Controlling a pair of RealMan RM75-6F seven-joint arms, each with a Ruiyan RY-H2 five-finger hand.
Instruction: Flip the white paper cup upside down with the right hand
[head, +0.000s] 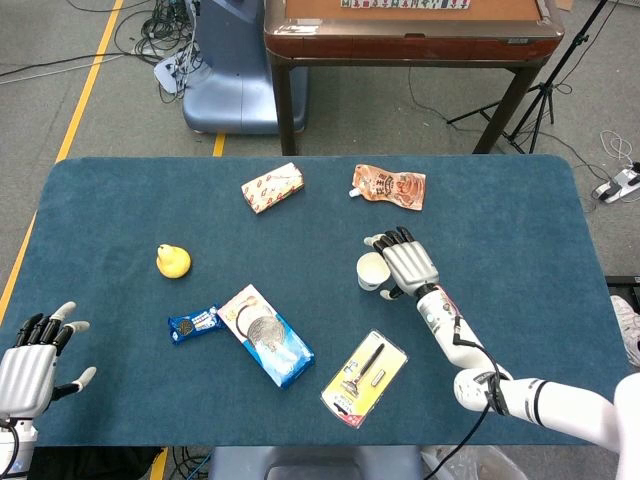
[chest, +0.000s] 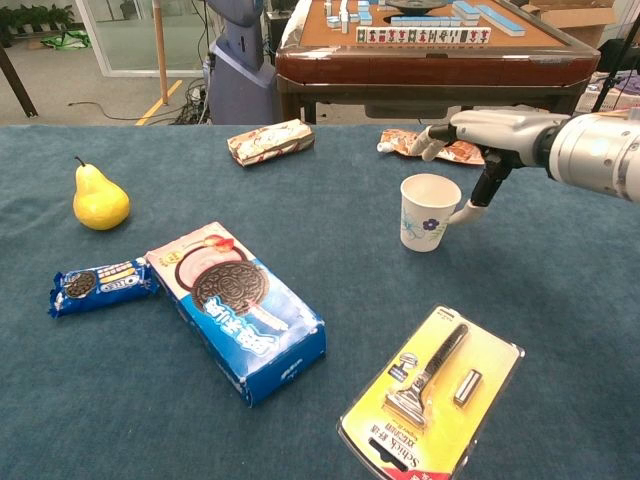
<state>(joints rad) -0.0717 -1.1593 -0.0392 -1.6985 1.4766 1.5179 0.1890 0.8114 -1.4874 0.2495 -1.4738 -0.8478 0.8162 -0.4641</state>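
a desk (head: 520, 210) covered in dark blue cloth is being shown on a grey floor, with a brown table (head: 405, 30) of tiles standing beyond its far edge and cables lying at the far left. one white paper cup (chest: 429, 211) is being seen upright right of the desk's middle. the right hand (head: 404, 265) is being held just beside the cup's right side, fingers spread over the rim and the thumb at its wall; whether it is gripping cannot be told. the left hand (head: 30, 360) is being held spread and empty at the near left corner. one pear (chest: 98, 197), one small cookie pack (chest: 100, 284), one cookie box (chest: 240, 308), one packaged razor (chest: 432, 390), one red-patterned packet (chest: 270, 141) and one orange pouch (head: 389, 186) are being counted.
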